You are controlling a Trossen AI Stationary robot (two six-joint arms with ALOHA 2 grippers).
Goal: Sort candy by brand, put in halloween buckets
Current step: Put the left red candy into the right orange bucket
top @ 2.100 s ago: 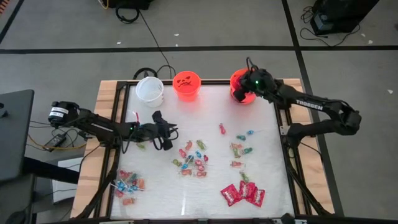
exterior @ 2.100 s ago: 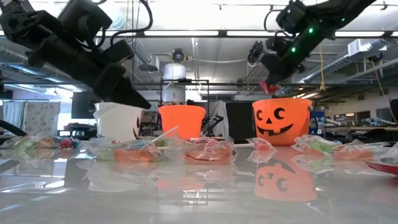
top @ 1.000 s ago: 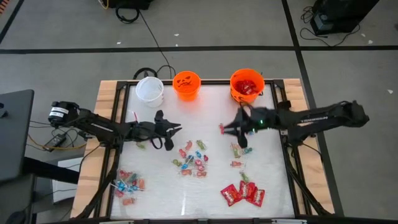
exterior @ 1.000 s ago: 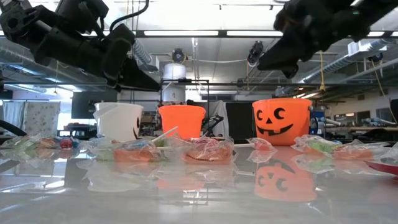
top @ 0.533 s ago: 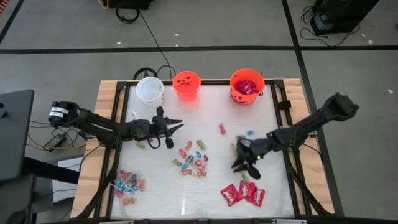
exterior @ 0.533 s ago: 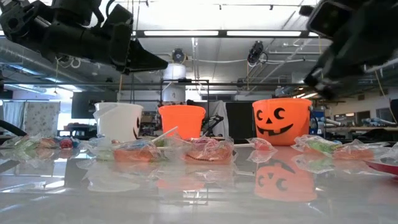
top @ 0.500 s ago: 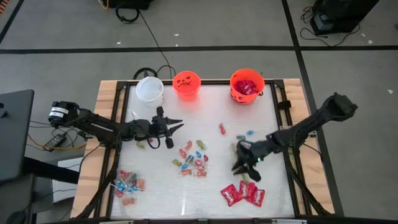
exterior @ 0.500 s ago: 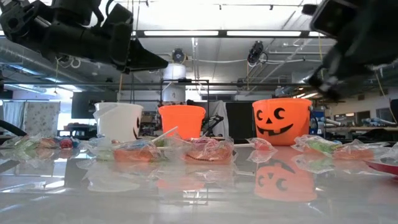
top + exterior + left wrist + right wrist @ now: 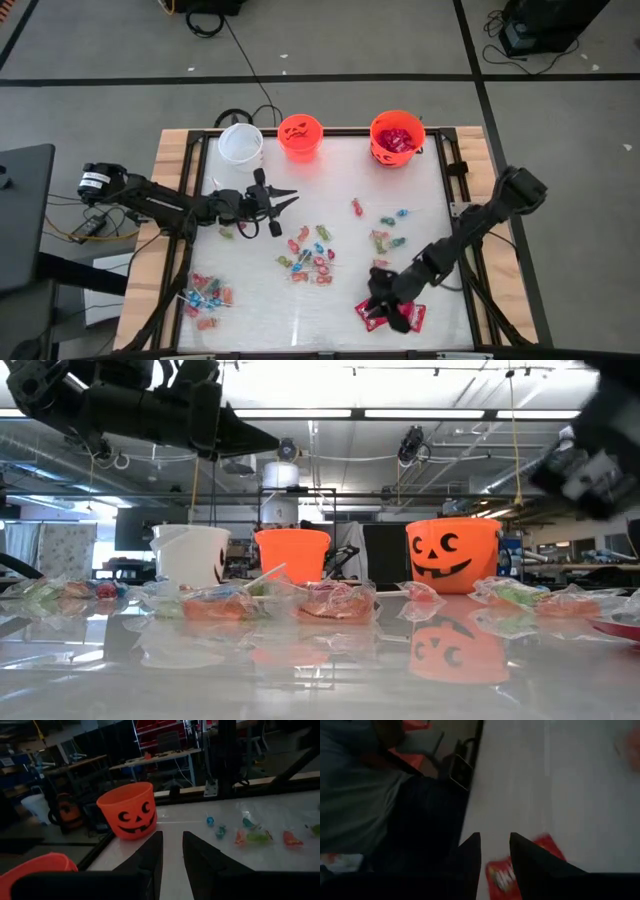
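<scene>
Three buckets line the table's far edge — a white pail (image 9: pixel 240 143) and a small orange bucket (image 9: pixel 300 136), contents unclear, and a larger orange bucket (image 9: pixel 397 137) holding red packets. The right gripper (image 9: pixel 385 305) hovers over the red packets (image 9: pixel 410 315), fingers slightly parted, empty; the left gripper (image 9: pixel 280 200) waits likewise — loose sweets (image 9: pixel 312 255) mid-table.

Three pails stand in a row along the far edge of the bench (image 9: pixel 440 200): the plain pail (image 9: pixel 241 144) at the left, the small jack-o'-lantern pail (image 9: pixel 300 136) in the middle, and the larger jack-o'-lantern pail (image 9: pixel 397 137) at the right, with packets inside it. A cluster of small wrapped sweets (image 9: pixel 311 254) lies at the bench's centre, another cluster with lollipops (image 9: pixel 207 297) near the front left corner, and scattered pieces (image 9: pixel 389 238) right of centre. The rectangular packets (image 9: pixel 398 313) lie near the front right. The left end effector (image 9: pixel 278 202) hangs above the bench, left of centre, before the plain pail. The right end effector (image 9: pixel 380 300) is over the rectangular packets.
</scene>
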